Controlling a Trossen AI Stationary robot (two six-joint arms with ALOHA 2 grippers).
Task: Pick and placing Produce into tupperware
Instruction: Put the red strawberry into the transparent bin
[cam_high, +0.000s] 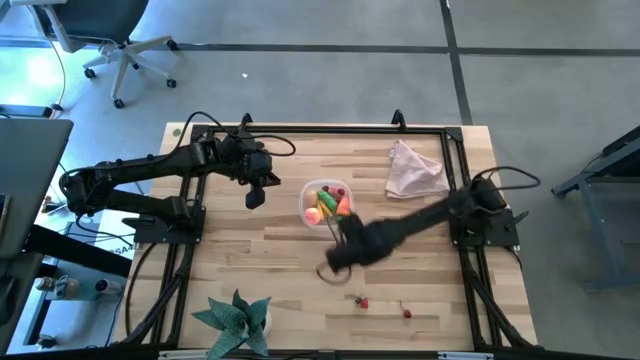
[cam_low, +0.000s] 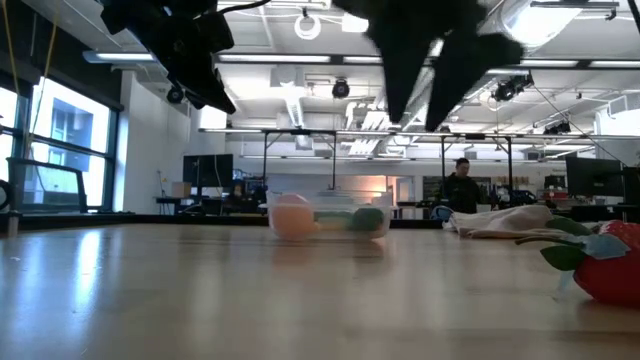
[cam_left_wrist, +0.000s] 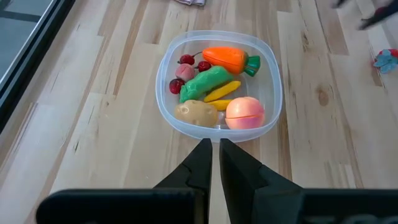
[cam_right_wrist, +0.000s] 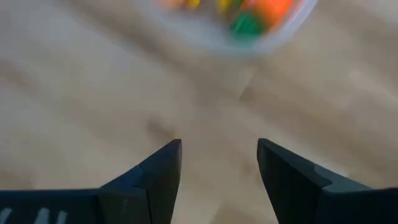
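The clear tupperware (cam_left_wrist: 267, 118) stands mid-table and holds produce: an orange carrot (cam_left_wrist: 227, 58), a green pepper (cam_left_wrist: 205, 81), red cherries (cam_left_wrist: 186, 62), a yellow stick (cam_left_wrist: 221, 93), a tan potato (cam_left_wrist: 196, 112) and a pink-orange piece (cam_left_wrist: 244, 113). Two small red pieces (cam_high: 362, 301) (cam_high: 407, 313) lie on the table toward its near edge. My left gripper (cam_left_wrist: 214, 155) hangs shut above the table, left of the tupperware (cam_high: 325, 203). My right gripper (cam_right_wrist: 217, 162) is open and empty, blurred, above the bare wood just near of the tupperware (cam_right_wrist: 242, 25).
A pinkish-beige cloth (cam_high: 415, 170) lies at the far right of the table. A green leafy plant (cam_high: 238, 320) stands at the near edge, left of centre. A black frame (cam_high: 320, 130) runs round the table. Bare wood lies between the tupperware and the near edge.
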